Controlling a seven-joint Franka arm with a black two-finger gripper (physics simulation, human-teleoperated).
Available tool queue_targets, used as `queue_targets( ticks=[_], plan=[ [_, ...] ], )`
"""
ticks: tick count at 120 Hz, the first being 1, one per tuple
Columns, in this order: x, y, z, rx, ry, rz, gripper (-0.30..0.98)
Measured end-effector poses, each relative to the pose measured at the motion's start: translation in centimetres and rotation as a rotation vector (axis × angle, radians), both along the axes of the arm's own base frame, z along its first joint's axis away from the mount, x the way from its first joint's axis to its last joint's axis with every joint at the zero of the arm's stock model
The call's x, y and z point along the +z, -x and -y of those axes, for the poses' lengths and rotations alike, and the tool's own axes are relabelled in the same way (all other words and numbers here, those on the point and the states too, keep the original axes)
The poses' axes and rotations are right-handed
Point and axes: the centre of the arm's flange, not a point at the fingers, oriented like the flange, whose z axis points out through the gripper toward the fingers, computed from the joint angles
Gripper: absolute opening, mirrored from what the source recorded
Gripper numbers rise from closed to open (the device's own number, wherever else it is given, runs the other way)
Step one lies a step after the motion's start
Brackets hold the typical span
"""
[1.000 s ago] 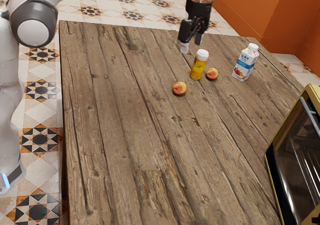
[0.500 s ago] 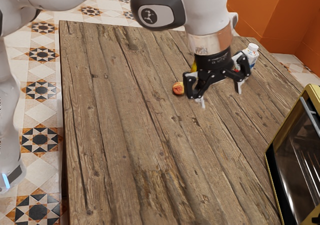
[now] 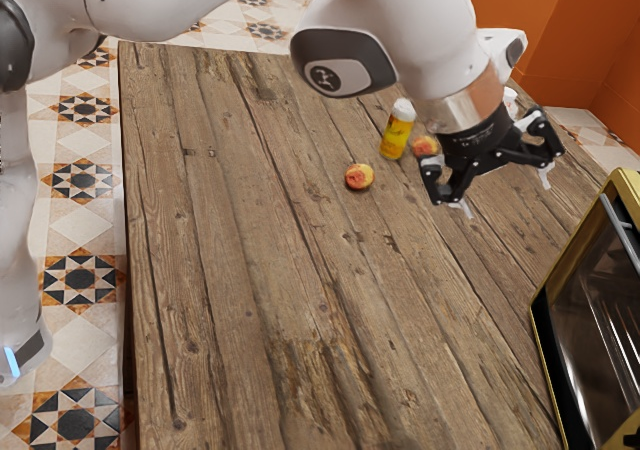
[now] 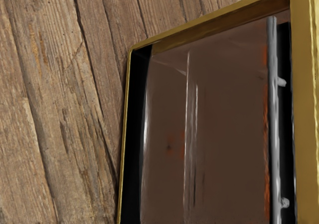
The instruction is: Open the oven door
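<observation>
The gripper hung apart from the closed oven door.
It was spread wide, gripping nothing (the silvery bar handle was untouched).

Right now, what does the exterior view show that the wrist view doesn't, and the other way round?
The exterior view adds my arm, my open gripper, a yellow bottle and two peaches, one nearer the camera, the other beside the bottle.

The wrist view adds a longer stretch of the oven handle, with two mounts.

Both share the wooden table, the oven's gold frame and its glass door.
</observation>
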Motion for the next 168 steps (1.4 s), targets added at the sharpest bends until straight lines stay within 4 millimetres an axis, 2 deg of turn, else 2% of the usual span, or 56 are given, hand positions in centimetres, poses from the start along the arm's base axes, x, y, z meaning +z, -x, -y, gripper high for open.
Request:
queue_targets(
  ticks=[10,31,48,62,100,119,146,168],
  plan=[
    [-0.2,-0.7,0.4,-0.029,-0.001,0.022,0.69],
    [-1.6,-1.3,2.4,-0.103,0.0,0.039,0.68],
    [-2.9,-2.3,3.1,-0.138,0.003,0.04,0.68],
    [-3.1,-3.1,4.0,-0.171,0.021,0.052,0.68],
    [-3.7,-6.9,0.4,-0.134,0.005,0.07,0.68],
    [-4.8,-9.4,0.2,-0.147,0.02,0.069,0.67],
    [-6.4,-12.0,-0.1,-0.163,0.035,0.077,0.67],
    [-7.4,-13.1,-0.2,-0.177,0.052,0.101,0.68]
  ],
)
